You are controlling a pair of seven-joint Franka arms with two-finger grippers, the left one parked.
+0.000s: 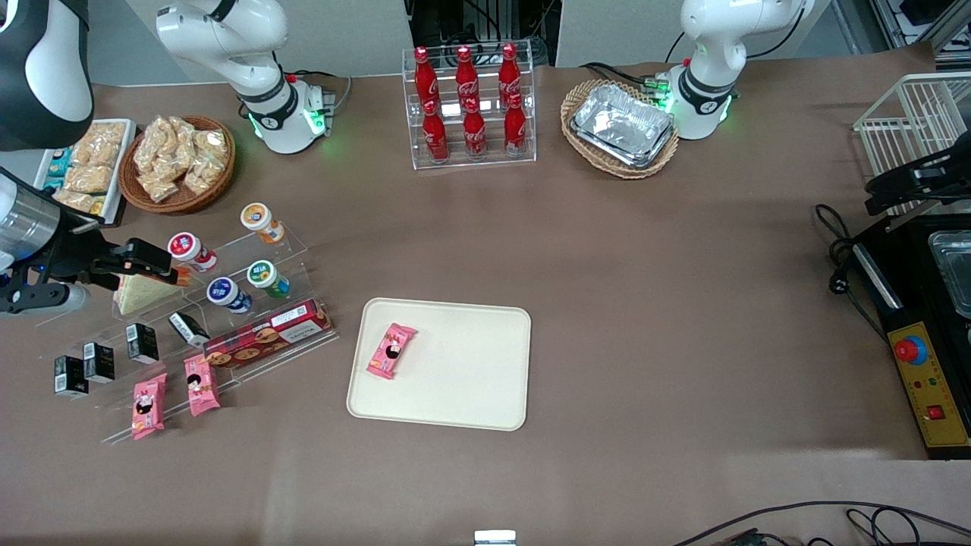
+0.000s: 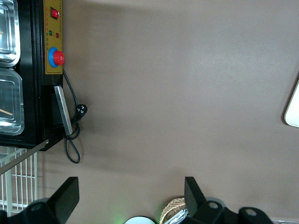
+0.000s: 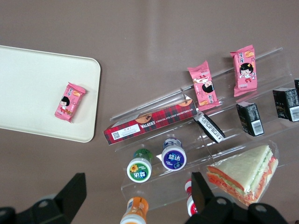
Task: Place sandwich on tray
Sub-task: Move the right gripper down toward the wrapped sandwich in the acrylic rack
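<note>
The sandwich, a cream bread wedge in clear wrap, lies on the clear stepped rack toward the working arm's end of the table. In the right wrist view the sandwich shows its orange-red filling. My right gripper hovers above the rack, high over the sandwich, open and empty. In the wrist view the gripper has its gap over small bottles, with the sandwich beside one finger. The cream tray lies flat mid-table, nearer the front camera, with a pink snack packet on it. The tray also shows in the wrist view.
The rack also holds small bottles, black boxes, pink packets and a tartan biscuit box. A snack basket, cola bottles and a foil-tray basket stand farther back. A black machine sits at the parked arm's end.
</note>
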